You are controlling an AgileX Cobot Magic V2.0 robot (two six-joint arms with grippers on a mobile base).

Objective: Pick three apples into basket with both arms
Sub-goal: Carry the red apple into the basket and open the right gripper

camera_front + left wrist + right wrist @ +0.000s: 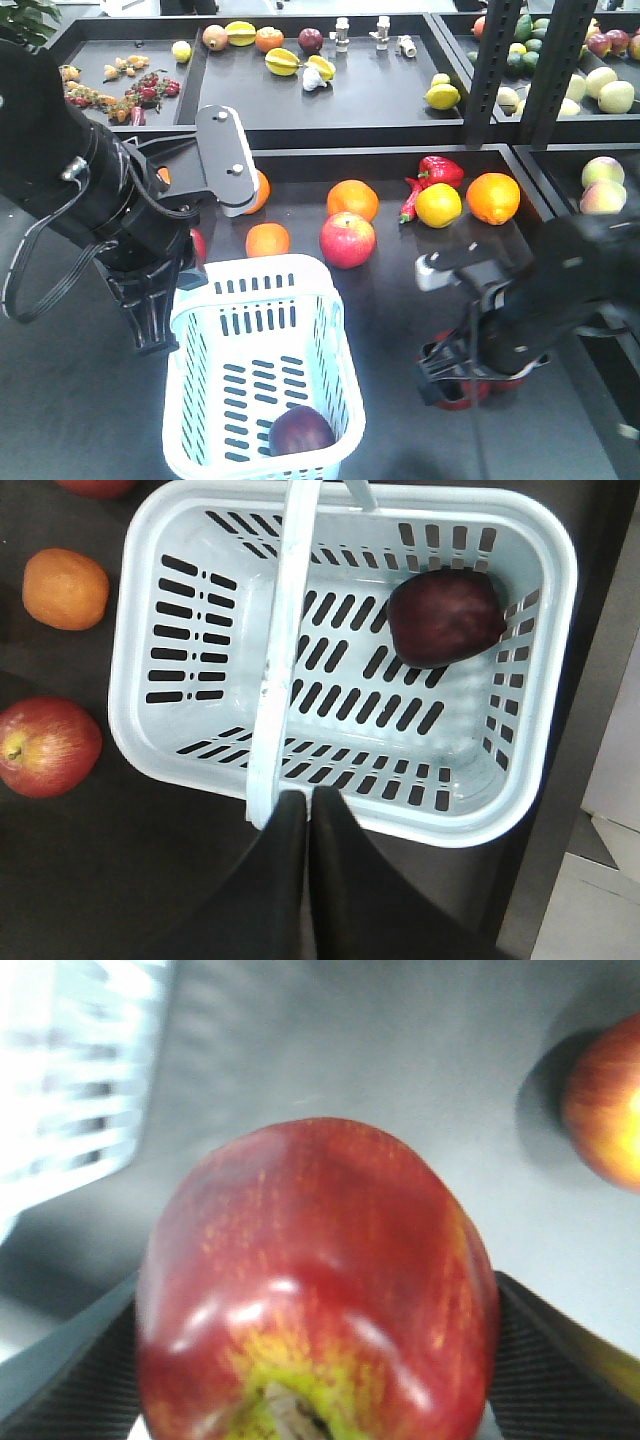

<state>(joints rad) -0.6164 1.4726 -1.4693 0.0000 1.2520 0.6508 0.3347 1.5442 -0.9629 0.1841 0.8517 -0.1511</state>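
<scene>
The right hand (455, 372) is clamped on a flecked red apple (320, 1280) low by the worktop (395, 300), right of the basket (260, 268), which holds one purple apple (300, 430) in its near corner. The left hand (308, 805), fingers (280, 880) together and empty, hangs at the basket's left rim. Carried too low, the held apple could strike the rim and shove the basket; the arms could also meet.

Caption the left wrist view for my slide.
Shut black left hand at rim of pale blue slotted plastic basket holding one dark maroon apple; orange and red apple outside.
</scene>
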